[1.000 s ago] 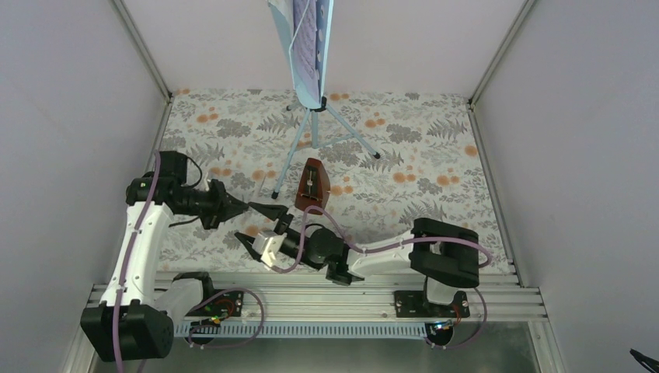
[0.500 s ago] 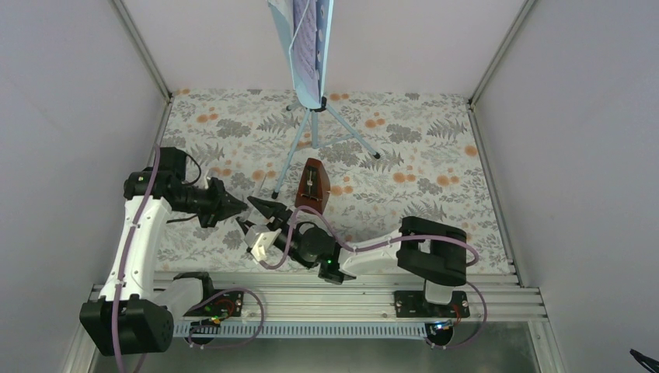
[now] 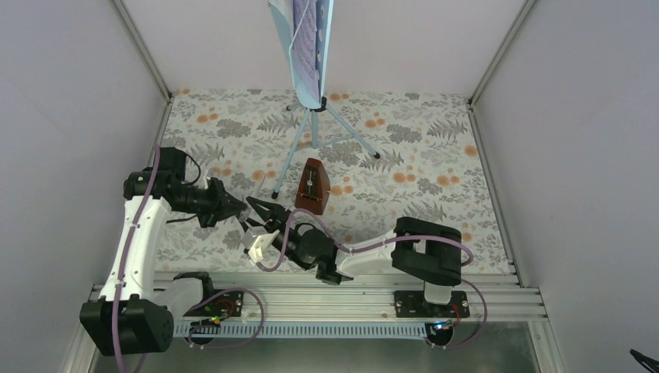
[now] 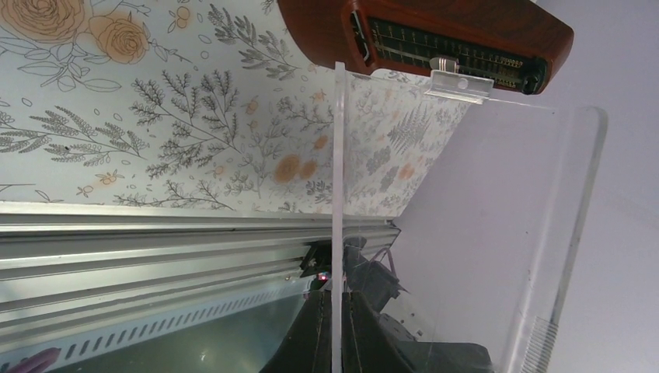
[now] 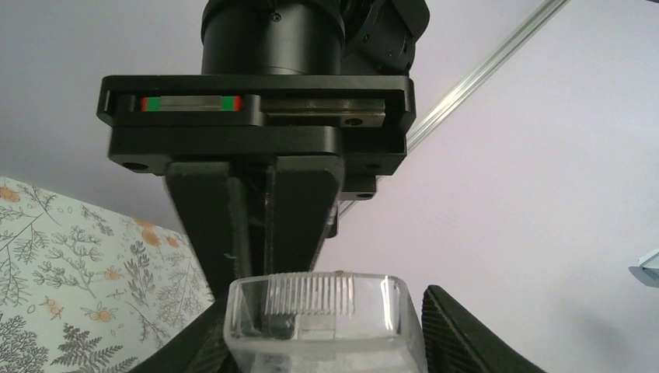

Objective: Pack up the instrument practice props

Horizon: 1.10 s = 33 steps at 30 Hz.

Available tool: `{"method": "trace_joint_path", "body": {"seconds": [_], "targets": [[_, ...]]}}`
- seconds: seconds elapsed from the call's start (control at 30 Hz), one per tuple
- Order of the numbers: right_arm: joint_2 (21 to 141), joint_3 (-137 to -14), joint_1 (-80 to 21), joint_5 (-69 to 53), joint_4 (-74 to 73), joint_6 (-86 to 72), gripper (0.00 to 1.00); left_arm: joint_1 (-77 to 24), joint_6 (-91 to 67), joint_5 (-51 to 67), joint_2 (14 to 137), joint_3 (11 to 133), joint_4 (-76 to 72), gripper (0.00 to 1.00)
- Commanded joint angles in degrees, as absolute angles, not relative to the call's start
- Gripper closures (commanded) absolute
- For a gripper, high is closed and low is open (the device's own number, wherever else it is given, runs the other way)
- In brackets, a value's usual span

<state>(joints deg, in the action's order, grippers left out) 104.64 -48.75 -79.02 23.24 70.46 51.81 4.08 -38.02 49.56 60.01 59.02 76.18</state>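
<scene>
The left pincer (image 3: 235,206) points right and meets the right pincer (image 3: 258,221) tip to tip, well above the floral table (image 3: 435,155). Just beyond them the reddish wooden pyramid metronome (image 3: 313,185) stands upright, apart from both. Behind it the pale-blue perforated stand (image 3: 323,47) is up on its tripod with the printed pages (image 3: 300,35) on its desk, so nothing looks packed yet. In the left wrist view, the left pincer is clamped on one thin wall of a clear, glossy plastic cover (image 4: 482,233), seen edge-on. This probably leaves the broad body free for the other arm. In the right wrist view, the right pincer's jaws stand wide on either side of the cover's ribbed end. I cannot tell whether they press it.
</scene>
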Motion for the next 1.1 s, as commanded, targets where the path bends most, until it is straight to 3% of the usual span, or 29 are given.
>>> {"method": "trace_joint_path", "body": {"seconds": [0.0,0.07,0.13,0.2,0.27,0.47,0.67,0.83,1.07], "targets": [[106.16,-49.49,-79.19,24.69,71.70,53.12,0.56,3.78,-35.87,53.88,59.64,59.38,77.09,0.86],[105.57,-48.87,-79.19,24.74,72.20,53.17,0.56,3.78,-35.51,54.40,59.71,59.37,76.32,0.61],[104.84,-48.18,-79.23,24.64,72.34,52.82,0.57,3.78,-34.60,54.62,59.96,59.81,75.81,0.27],[103.70,-47.06,-79.19,24.46,72.32,51.93,0.57,3.82,-33.41,54.05,60.52,60.78,75.38,0.10],[102.27,-45.79,-79.19,24.48,71.74,50.43,0.57,3.87,-32.49,51.31,60.93,62.44,74.43,0.01],[93.70,-40.02,-79.19,23.60,64.36,39.44,0.56,3.87,-37.00,43.59,55.90,63.86,60.77,0.00],[79.42,-33.78,-79.19,17.44,46.18,22.17,0.56,3.56,-37.80,34.74,45.99,49.22,35.53,0.00],[69.81,-33.13,-79.04,14.10,27.89,10.75,0.56,-0.97,-31.62,35.21,47.58,39.65,21.52,0.03],[61.82,-30.32,-73.06,16.76,14.43,-2.42,0.54,-7.96,-26.86,41.87,50.95,35.95,0.24,0.04]]}}
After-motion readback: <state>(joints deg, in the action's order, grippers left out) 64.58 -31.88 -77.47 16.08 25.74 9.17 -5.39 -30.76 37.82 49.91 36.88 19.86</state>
